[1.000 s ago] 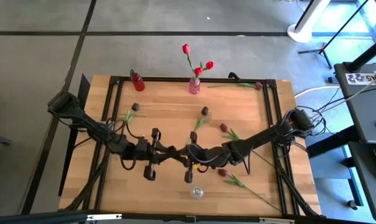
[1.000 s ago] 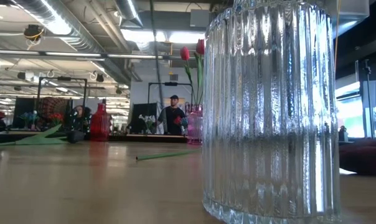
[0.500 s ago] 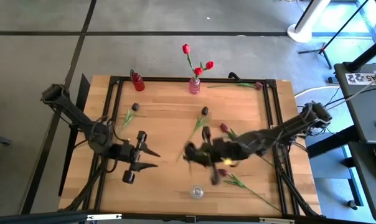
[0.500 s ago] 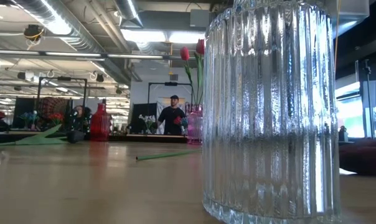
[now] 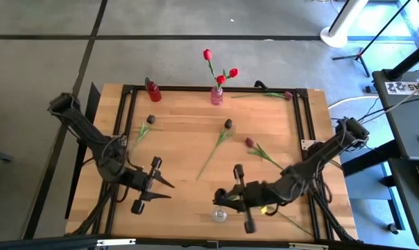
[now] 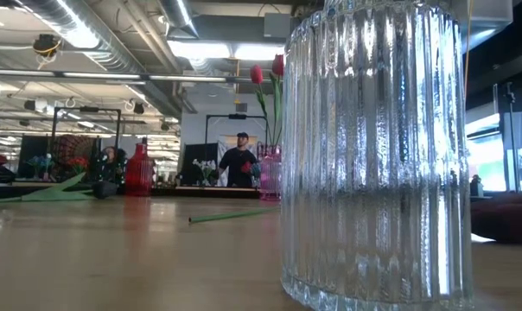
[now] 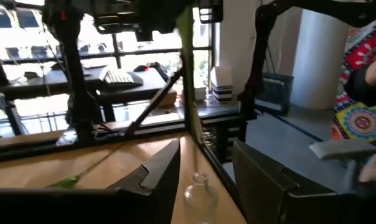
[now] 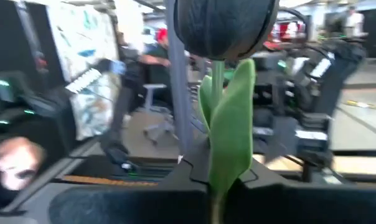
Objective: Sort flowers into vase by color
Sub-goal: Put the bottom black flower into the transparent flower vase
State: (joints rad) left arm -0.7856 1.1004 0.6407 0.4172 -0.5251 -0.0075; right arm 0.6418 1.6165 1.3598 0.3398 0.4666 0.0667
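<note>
My right pincer (image 5: 245, 201) pinches a dark tulip (image 8: 225, 25) by the stem, head upright, presumably for the clear vase (image 5: 219, 214) just beside it on the worktop (image 5: 189, 132). My left pincer (image 5: 152, 186) waits spread, well apart. The high view shows the bloom; the right wrist view shows it too. Loose tulips (image 5: 227, 128) lie beyond; red ones fill the pink vase (image 5: 216, 96).

Ribbed clear glass vase (image 6: 378, 155)
</note>
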